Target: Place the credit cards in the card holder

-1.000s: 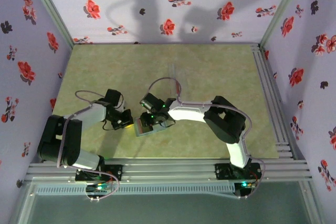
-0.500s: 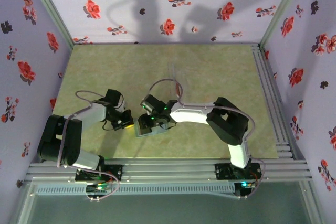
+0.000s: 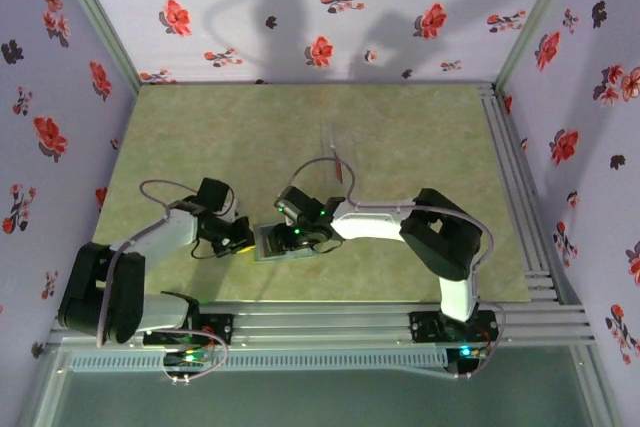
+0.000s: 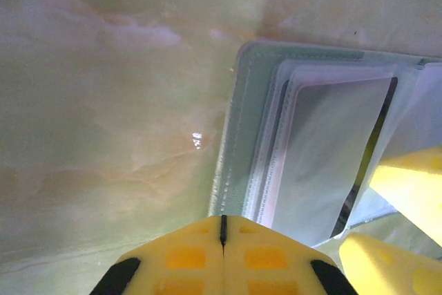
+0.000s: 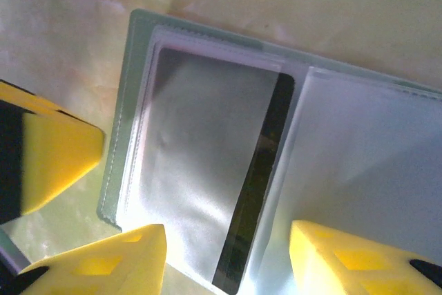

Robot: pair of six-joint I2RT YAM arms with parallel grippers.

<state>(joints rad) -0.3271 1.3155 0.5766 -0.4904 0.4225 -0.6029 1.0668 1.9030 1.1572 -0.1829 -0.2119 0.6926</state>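
From above: the slate grey-teal folding card holder (image 3: 268, 246) lies open on the green marbled bench (image 3: 400, 137), near six o'clock.

Left wrist: the left pincer (image 4: 222, 229) is clenched empty at the holder's edge.

Right wrist: the right pincer (image 5: 228, 257), released, straddles a dark rectangular credit card (image 5: 257, 170) sitting in the pocket. Seating it seems nearly done. Next, it likely needs a nudge fully home.

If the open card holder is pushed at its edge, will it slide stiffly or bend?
It likely slides easily: the card holder lies flat on a glossy table. Its clear sleeves look thin and wrinkled, so they may flex or lift. The side holding the dark card is probably stiffer.
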